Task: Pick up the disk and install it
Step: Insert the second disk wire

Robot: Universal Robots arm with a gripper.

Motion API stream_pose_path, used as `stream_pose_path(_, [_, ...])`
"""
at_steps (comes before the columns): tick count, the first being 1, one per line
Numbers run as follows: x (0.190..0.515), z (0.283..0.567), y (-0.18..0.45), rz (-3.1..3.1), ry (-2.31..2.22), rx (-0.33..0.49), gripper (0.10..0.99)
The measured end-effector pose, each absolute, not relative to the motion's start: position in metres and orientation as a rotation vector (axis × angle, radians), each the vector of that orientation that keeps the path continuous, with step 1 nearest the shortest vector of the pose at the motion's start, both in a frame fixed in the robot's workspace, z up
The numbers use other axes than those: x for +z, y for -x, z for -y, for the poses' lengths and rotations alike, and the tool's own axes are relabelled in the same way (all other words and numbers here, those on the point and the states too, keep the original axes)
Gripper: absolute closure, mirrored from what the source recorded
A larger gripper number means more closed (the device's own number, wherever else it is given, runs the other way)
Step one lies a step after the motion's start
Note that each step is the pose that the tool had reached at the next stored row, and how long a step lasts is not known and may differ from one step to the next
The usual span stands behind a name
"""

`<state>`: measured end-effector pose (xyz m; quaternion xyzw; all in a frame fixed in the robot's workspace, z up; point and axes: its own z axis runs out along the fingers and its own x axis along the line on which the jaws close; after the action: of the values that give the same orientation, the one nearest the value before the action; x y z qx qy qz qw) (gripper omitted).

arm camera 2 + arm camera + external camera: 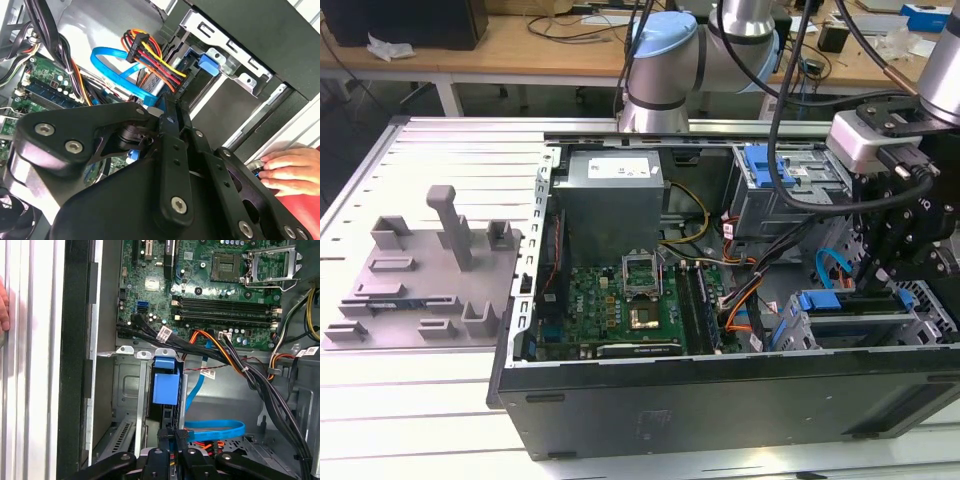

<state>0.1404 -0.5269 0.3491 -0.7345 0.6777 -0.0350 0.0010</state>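
Hand (892, 270) is hanging low over the drive cage (920, 310) at the lower right of the exterior view, inside the open computer case (720, 400) that is lying on the worktop (440, 400). It is almost closed, but whether it is pinching something I cannot tell. In both wrist views its black linkage is pointing down into that cage.

The disk (865, 299) appears to be the light-blue-edged slab standing on edge in the cage, directly under the hand, so I am judging the seating stage to be under way.

To do this well, the disk should be running square to the cage rails and going straight down, with no twist. The blue data cable (215, 427) and the orange, red and yellow power bundle (155, 55) are looping just beside the hand, so they need to be staying clear of the slot. A bright-blue latch (165, 385) is sitting at the cage end nearest the motherboard (225, 290). A person's fingers (287, 172) are at the worktop, clear of the case, near the arm's path.

As for writing, the white sticker (620, 168) on the grey power-supply box and the small white cable tags (164, 333) are carrying print, but none of it is legible.
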Motion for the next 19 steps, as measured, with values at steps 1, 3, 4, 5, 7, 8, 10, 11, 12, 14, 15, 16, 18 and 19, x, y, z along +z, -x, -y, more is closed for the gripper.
stream_pose_path(1, [0.3488, 0.5269, -0.1404, -2.128, 2.306, -0.110, 0.925])
stream_pose_path(3, [0.3482, 0.5270, -0.1405, -2.128, 2.306, -0.110, 0.925])
stream_pose_path(4, [0.3481, 0.5270, -0.1406, -2.128, 2.306, -0.110, 0.925])
stream_pose_path(5, [0.3479, 0.5269, -0.1406, -2.128, 2.306, -0.110, 0.925])
stream_pose_path(7, [0.3472, 0.5269, -0.1409, -2.128, 2.306, -0.110, 0.925])
stream_pose_path(8, [0.3468, 0.5269, -0.1410, -2.128, 2.306, -0.110, 0.925])
stream_pose_path(10, [0.3454, 0.5269, -0.1410, -2.128, 2.306, -0.110, 0.925])
stream_pose_path(11, [0.3450, 0.5269, -0.1410, -2.128, 2.306, -0.110, 0.925])
stream_pose_path(12, [0.3442, 0.5269, -0.1411, -2.128, 2.306, -0.110, 0.925])
stream_pose_path(14, [0.3431, 0.5269, -0.1411, -2.128, 2.306, -0.110, 0.925])
stream_pose_path(15, [0.3428, 0.5269, -0.1411, -2.128, 2.306, -0.110, 0.925])
stream_pose_path(16, [0.3425, 0.5269, -0.1411, -2.128, 2.306, -0.110, 0.925])
stream_pose_path(18, [0.3406, 0.5270, -0.1411, -2.128, 2.306, -0.110, 0.925])
stream_pose_path(19, [0.3398, 0.5271, -0.1410, -2.128, 2.306, -0.110, 0.925])
